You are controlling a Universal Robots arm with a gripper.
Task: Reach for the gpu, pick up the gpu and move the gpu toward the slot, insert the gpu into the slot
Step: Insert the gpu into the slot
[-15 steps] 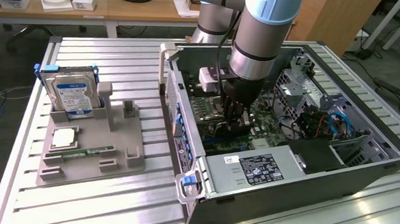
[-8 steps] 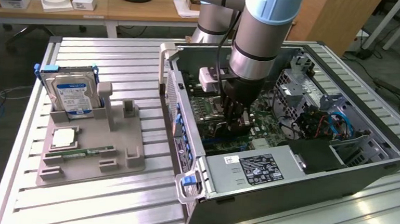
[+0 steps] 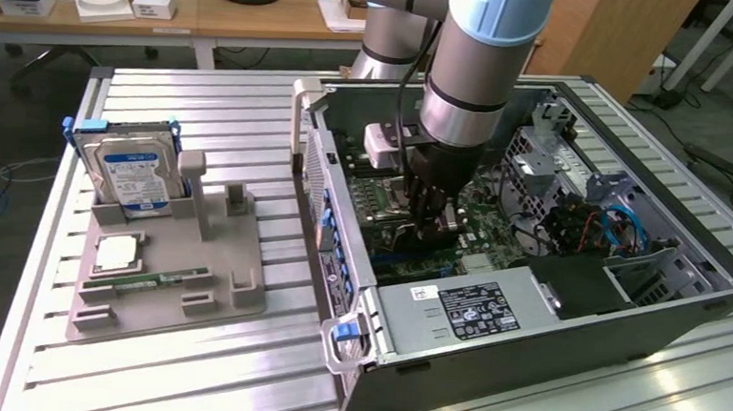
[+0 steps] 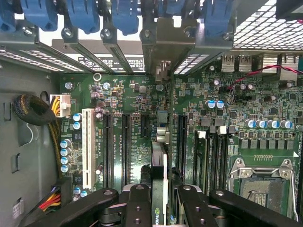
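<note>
The gpu [image 4: 159, 142] appears edge-on in the wrist view, a thin green card standing upright over the motherboard [image 4: 236, 118]. Its metal end bracket [image 4: 163, 71] reaches the case's rear openings. My gripper [image 4: 161, 194] is shut on the card, one black finger [image 4: 137, 198] on each side. Long black slots [image 4: 127, 142] lie parallel on either side of the card. The slot directly beneath it is hidden by the card. In the exterior view my gripper [image 3: 432, 231] is low inside the open computer case [image 3: 666, 310], just above the board.
A grey holder [image 3: 211, 253] on the exterior view's left carries a blue-labelled hard drive [image 3: 133, 167] and a memory stick [image 3: 159, 279]. A power supply [image 3: 462, 312] sits at the case's near end. Blue latches [image 4: 123, 14], a cable bundle [image 4: 33, 111] and the processor socket [image 4: 262, 184] surround the card.
</note>
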